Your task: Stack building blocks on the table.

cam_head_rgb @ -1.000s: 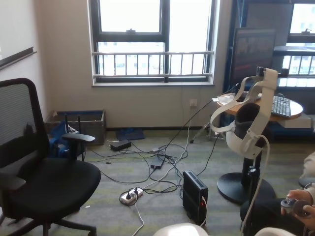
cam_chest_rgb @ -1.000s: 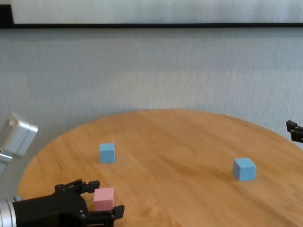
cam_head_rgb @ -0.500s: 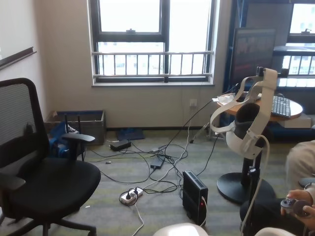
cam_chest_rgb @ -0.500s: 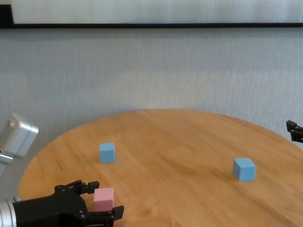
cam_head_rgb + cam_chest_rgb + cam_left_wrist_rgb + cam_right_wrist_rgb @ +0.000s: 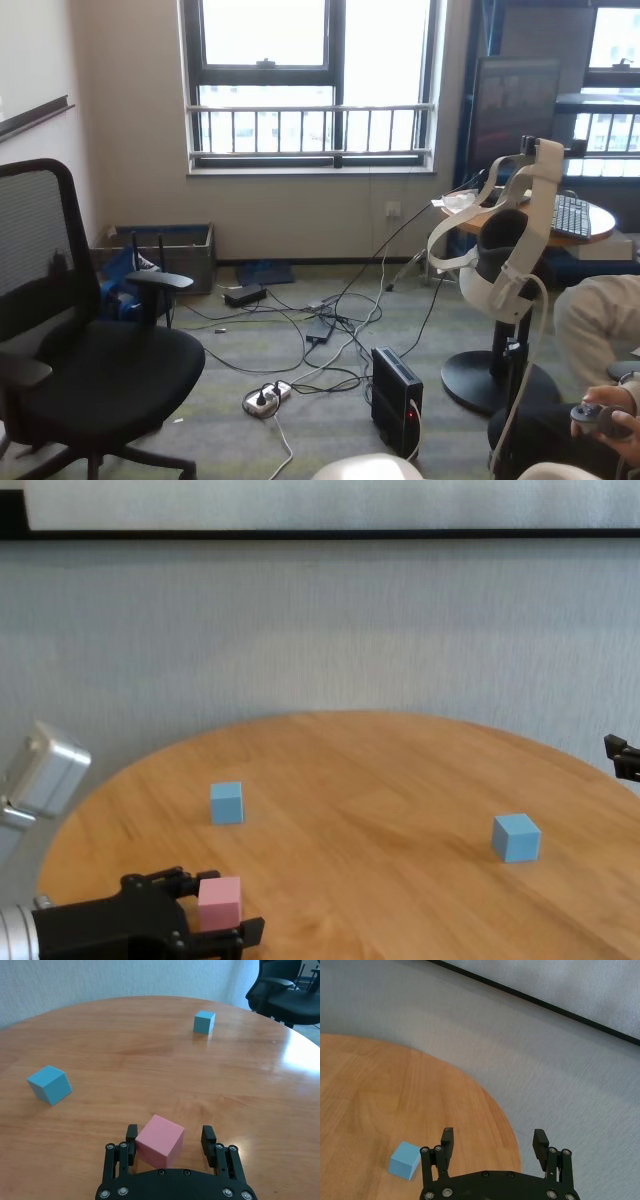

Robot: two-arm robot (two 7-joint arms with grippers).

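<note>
The left gripper (image 5: 171, 1146) is working at the surface's (image 5: 380, 780) near-left edge, its jaws bracketing the pink cube (image 5: 160, 1140), one touching, one showing a gap; the grasp is looking unfinished; next, closing firmly, then lifting toward a blue cube (image 5: 226, 802); the other blue cube (image 5: 515, 837) is sitting near the right edge; the right gripper (image 5: 494, 1152) is hovering wide open, holding nothing; no containers are showing on the table.
</note>
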